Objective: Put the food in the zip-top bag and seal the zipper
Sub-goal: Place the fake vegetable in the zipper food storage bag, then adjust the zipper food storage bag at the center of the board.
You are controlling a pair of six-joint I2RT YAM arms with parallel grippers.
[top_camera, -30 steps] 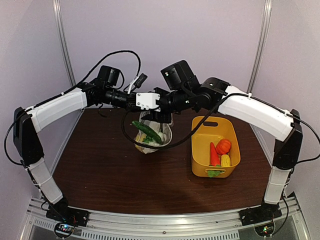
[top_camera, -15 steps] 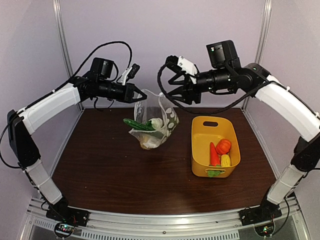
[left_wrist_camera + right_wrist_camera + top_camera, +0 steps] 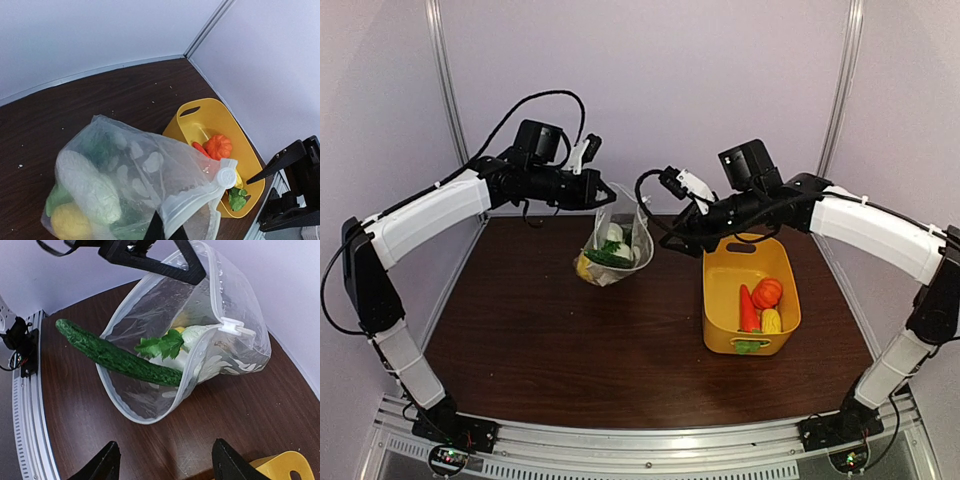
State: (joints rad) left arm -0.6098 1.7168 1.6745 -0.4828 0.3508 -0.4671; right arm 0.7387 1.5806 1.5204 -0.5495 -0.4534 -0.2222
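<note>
Left fingers [image 3: 154, 229]: pressed together, pinching the rim of the zip-top bag [image 3: 616, 238], held up to the left of the yellow basket [image 3: 720, 262]
Right fingers [image 3: 106, 463]: spread, holding nothing, between bag and basket
Zipper [image 3: 220, 287]: unsealed, mouth gaping, white slider [image 3: 231, 326] at one end
Food: cucumber [image 3: 115, 357] pokes out of the bag; white piece [image 3: 87, 182] inside; pumpkin [image 3: 766, 292] and carrot [image 3: 748, 308] in the basket
</note>
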